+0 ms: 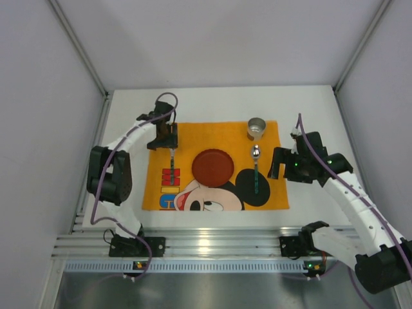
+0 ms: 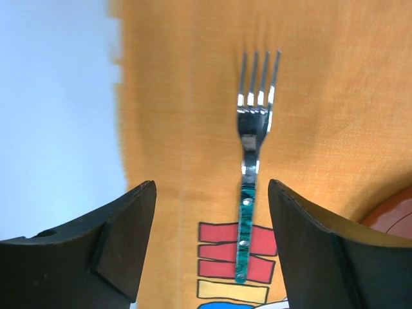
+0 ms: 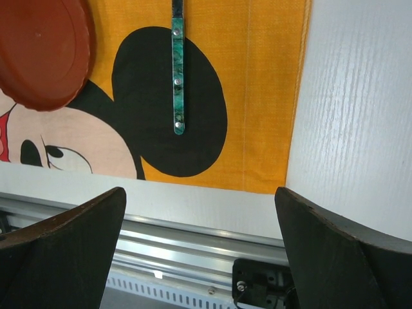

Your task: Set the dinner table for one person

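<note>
The white dinner table (image 1: pixel 309 116) carries an orange cartoon-mouse cloth (image 1: pixel 219 132). A red plate (image 1: pixel 212 166) lies at the cloth's middle, and a metal cup (image 1: pixel 257 127) stands at its far right. A spoon with a green handle (image 1: pixel 255 168) lies right of the plate, and a fork with a green handle (image 1: pixel 172 166) lies left of it. My left gripper (image 1: pixel 165 143) is open and empty above the fork (image 2: pixel 251 154), whose handle lies between the fingers (image 2: pixel 122 244). My right gripper (image 1: pixel 278 166) is open and empty beside the spoon handle (image 3: pixel 177 77), over the cloth's right edge.
A ribbed aluminium rail (image 1: pixel 206 248) runs along the near table edge and also shows in the right wrist view (image 3: pixel 193 244). Grey walls enclose the table on three sides. The plate edge shows in the left wrist view (image 2: pixel 393 215) and the right wrist view (image 3: pixel 42 51).
</note>
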Controlling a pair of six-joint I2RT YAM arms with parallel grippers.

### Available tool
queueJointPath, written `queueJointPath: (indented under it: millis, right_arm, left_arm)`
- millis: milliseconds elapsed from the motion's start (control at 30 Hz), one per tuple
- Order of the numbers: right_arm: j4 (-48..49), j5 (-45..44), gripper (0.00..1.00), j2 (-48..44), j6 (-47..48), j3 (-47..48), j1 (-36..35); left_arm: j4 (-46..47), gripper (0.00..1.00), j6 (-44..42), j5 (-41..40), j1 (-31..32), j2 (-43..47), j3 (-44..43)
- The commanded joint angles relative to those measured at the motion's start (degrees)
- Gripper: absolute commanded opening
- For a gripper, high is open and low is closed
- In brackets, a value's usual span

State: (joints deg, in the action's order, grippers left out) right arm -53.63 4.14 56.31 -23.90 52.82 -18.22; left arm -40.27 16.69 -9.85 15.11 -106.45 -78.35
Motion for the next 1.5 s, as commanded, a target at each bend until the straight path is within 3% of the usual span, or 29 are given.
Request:
queueJointPath:
  millis: [0, 67, 167, 200, 267, 300, 333, 467, 600, 700, 733, 867, 933, 967, 1000, 1133, 1333, 1467]
  right_arm:
    - [0.10, -0.63, 1.00, -0.15, -0.71, 2.11, -0.50]
    - [0.01, -0.63, 1.00, -0.59, -0.88, 2.11, -0.50]
    - [-0.25, -0.10, 1.00, -1.56, -1.06, 1.15, -0.42]
    - [-0.42, 0.34, 1.00, -1.65, -0.89, 0.71, -0.42]
    - [-1.48, 0.69, 1.00, -1.56, -0.80, 0.62, -0.42]
    - [-2.00, 0.87, 1.00, -1.38, -0.54, 0.88, -0.50]
    - [-2.27, 1.04, 1.00, -1.30, -0.62, 1.23, -0.50]
    - [-4.82, 0.96, 1.00, -0.42, -0.45, 4.56, -0.50]
    - [-7.10, 0.87, 1.00, 0.99, -0.36, 7.21, -0.50]
    - [-8.77, 0.95, 1.00, 1.08, -0.62, 8.27, -0.59]
    - [-9.30, 0.96, 1.00, 0.99, -0.88, 8.27, -0.50]
    - [-9.74, 2.36, 1.00, 0.55, -1.59, 7.92, -0.50]
    - [-9.57, 2.54, 1.00, 0.73, -1.33, 7.65, -0.59]
    - [-9.22, 2.62, 1.00, 0.73, -1.41, 7.04, -0.50]
    - [-8.61, 3.15, 1.00, 1.07, -1.24, 6.60, -0.50]
    - [-2.82, 7.54, 1.00, 4.23, -1.41, 5.28, -0.50]
    - [4.74, 9.66, 1.00, 12.67, 0.69, 11.60, -1.64]
    - [5.82, 7.91, 1.00, 18.03, 3.68, 18.87, -7.34]
  left_arm:
    - [6.24, 0.76, -1.39, -10.00, -1.83, 10.55, 2.65]
    - [11.15, 0.75, -3.67, -12.82, -2.72, 16.85, 6.43]
    - [32.82, 0.70, -11.92, -13.18, -3.25, 29.40, 22.49]
    - [48.29, 0.69, -16.12, -13.35, -3.25, 33.20, 33.32]
    - [61.65, 0.72, -19.75, -13.18, -3.25, 38.49, 43.40]
    - [67.37, 0.78, -20.55, -13.18, -3.34, 41.82, 51.98]
    - [78.22, 0.80, -20.55, -13.18, -3.60, 42.46, 55.81]
    - [83.23, 0.77, -18.97, -10.72, -6.32, 38.52, 62.59]
    - [93.69, 0.75, -16.78, -1.78, -11.23, 33.26, 65.33]
    - [96.87, 0.76, -12.65, 1.48, -14.40, 28.24, 63.06]
    - [99.66, 0.76, -11.77, 6.11, -14.67, 24.75, 63.05]
    - [111.85, 0.74, -13.25, 9.49, -16.43, 14.21, 63.49]
    - [100.27, 0.78, -12.56, 8.71, -16.70, 16.88, 60.17]
    - [101.43, 0.79, -13.25, 7.31, -16.00, 15.85, 60.15]
    - [107.53, 0.99, -14.48, 6.60, -15.30, 15.06, 60.94]
    - [101.81, 0.99, -13.79, 6.24, -15.29, 16.72, 59.98]
    - [102.85, 0.99, -14.14, 6.24, -15.29, 16.37, 60.15]
    - [102.85, 0.99, -14.05, 6.24, -15.38, 16.37, 60.15]
